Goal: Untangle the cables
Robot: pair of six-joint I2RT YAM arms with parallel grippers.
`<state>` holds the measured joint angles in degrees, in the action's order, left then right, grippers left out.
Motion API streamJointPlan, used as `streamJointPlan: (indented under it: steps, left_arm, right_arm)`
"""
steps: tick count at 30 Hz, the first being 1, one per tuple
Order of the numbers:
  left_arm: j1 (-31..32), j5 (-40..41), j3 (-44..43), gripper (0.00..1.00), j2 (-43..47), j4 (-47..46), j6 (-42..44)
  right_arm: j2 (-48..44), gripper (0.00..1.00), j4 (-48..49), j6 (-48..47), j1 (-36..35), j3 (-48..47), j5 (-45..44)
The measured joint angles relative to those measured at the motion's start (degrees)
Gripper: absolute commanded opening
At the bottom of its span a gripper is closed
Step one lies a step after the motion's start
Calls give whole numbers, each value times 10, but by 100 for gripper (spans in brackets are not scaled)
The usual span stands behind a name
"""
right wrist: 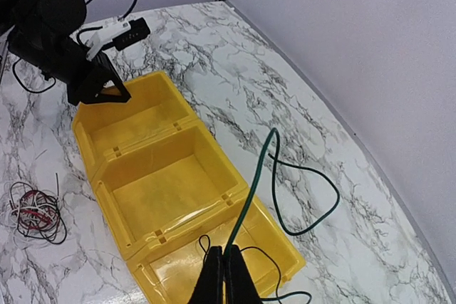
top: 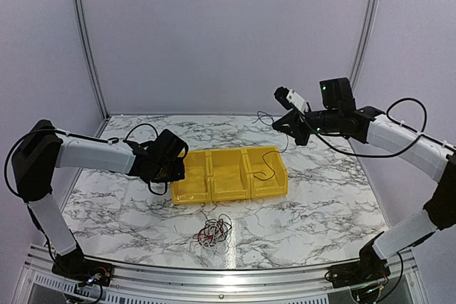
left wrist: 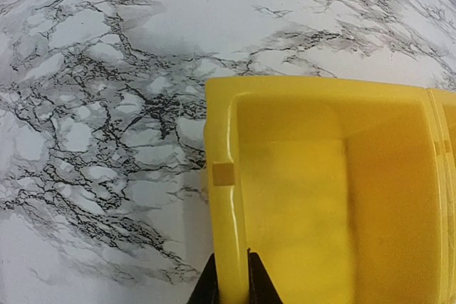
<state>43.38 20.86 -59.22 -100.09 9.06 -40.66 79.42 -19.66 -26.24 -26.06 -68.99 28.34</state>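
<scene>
Pinching a dark cable (right wrist: 251, 190) between the closed right fingers (right wrist: 210, 286), raised above the right-hand compartment of the yellow bin (top: 228, 191), with its lower end already lying inside that compartment and a slack loop hanging out to the side of the bin over the table (top: 328, 211). Clamping the left fingers (left wrist: 260, 286) shut across the bin's left end wall, one inside and one outside, apparently steadying it. Leaving the rest of the cables (top: 214, 231) as a small red, white and black tangle on the table just in front of the bin, apart from both arms.

Judging this to be the drop of one freed strand. Doing it well means:
- lowering slowly and straight down, so the loop is folding into the compartment rather than draping over the rim;
- opening only once most of the strand is resting below the rim;
- pressing the bin down without tilting it;
- watching for the thin strand clinging to a finger on release.

Finding no brand, label or writing readable anywhere; seeing only a blank square tab (left wrist: 223, 173) on the bin's rim.
</scene>
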Motion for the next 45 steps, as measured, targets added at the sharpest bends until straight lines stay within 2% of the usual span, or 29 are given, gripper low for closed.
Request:
streamJointPlan:
  steps: [10,21,26,30,36,45]
  left_arm:
    - [0,0,6,0,0,-16,5]
    - [-1,2,6,0,-6,-30,10]
    - [-1,2,6,0,-7,-34,10]
    - [-1,2,6,0,-7,-34,11]
    - [-1,2,9,0,-7,-38,11]
    - [-1,2,9,0,-8,-39,12]
  right_arm:
    - [77,0,10,28,0,74,20]
    - [77,0,8,97,0,79,197]
    - [91,0,23,124,4,79,241]
    - [123,0,47,158,36,80,271]
    - [139,0,80,188,101,86,247]
    - [140,0,81,185,100,101,171]
